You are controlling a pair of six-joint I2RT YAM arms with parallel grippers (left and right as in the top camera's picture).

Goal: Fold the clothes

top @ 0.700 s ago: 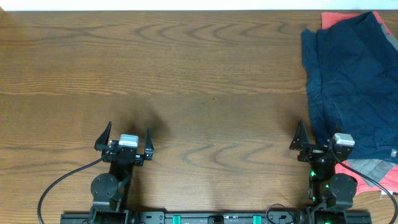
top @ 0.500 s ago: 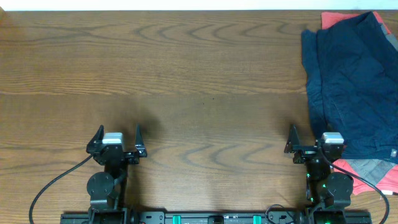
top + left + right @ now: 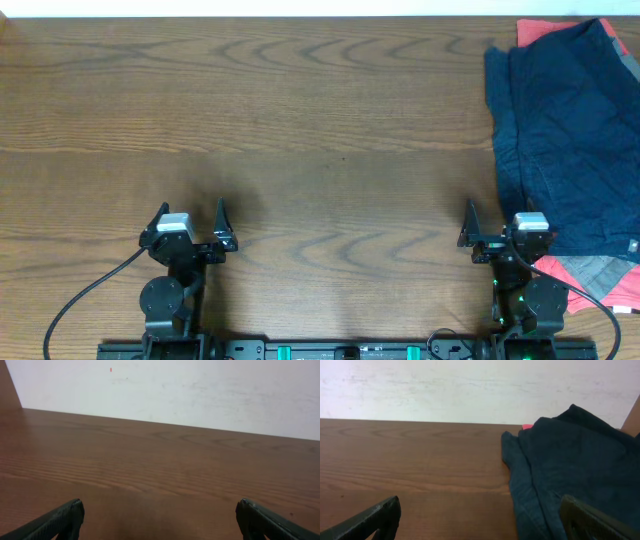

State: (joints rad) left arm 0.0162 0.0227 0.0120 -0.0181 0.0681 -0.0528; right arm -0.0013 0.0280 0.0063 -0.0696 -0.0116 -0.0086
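A pile of clothes lies at the table's right edge. A crumpled dark navy garment (image 3: 565,120) is on top. A coral-red piece (image 3: 540,30) shows behind it and again at the front right, beside a grey piece (image 3: 595,268). The navy garment fills the right of the right wrist view (image 3: 570,470). My right gripper (image 3: 495,235) (image 3: 480,515) is open and empty, its right finger at the navy garment's left edge. My left gripper (image 3: 190,225) (image 3: 160,517) is open and empty over bare wood at the front left.
The wooden table (image 3: 300,120) has a white wall (image 3: 175,390) beyond its far edge. Black cables (image 3: 80,300) run from both arm bases at the front edge.
Both arms have moved only slightly. The left gripper has shifted left. Both grippers stay open. The clothes have not moved.
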